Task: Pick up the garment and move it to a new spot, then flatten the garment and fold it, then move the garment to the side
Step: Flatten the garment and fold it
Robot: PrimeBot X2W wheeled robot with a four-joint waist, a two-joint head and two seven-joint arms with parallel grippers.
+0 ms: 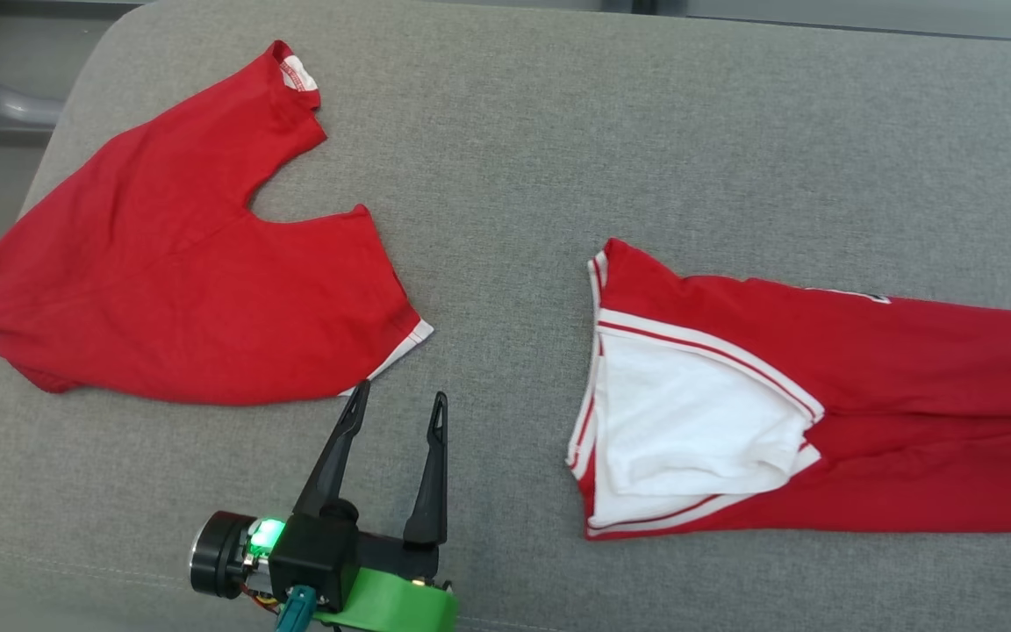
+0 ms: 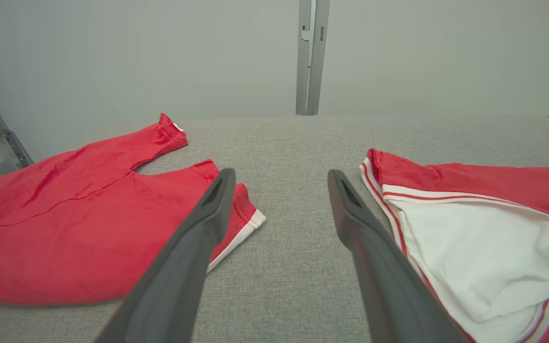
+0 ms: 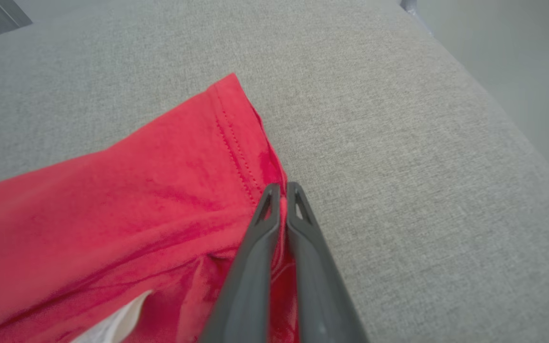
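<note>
Right gripper [image 3: 282, 188]: fingers pinched together on the stitched hem of the red fabric garment with white lining and stripes [image 3: 136, 190].
Left gripper [image 1: 400, 393]: fingers spread wide, holding nothing, between the two garments.
Held garment's place: right side of the grey woven cushion [image 1: 505, 132].
Plain red fabric garment [image 1: 163, 290]: left side, well apart.

The padded tabletop [image 1: 646, 132] is showing grey woven cloth, matt and slightly coarse. The red garment [image 1: 909, 386] is looking like soft matt knit, its white lining [image 1: 690, 421] smoother and its hem stitched. The second red garment [image 1: 181, 281] is showing the same matt knit. The left claw [image 1: 401, 393] and right claw [image 3: 281, 190] are showing matt dark plastic fingers. The green mount [image 1: 400, 606] is gleaming like smooth plastic.
</note>
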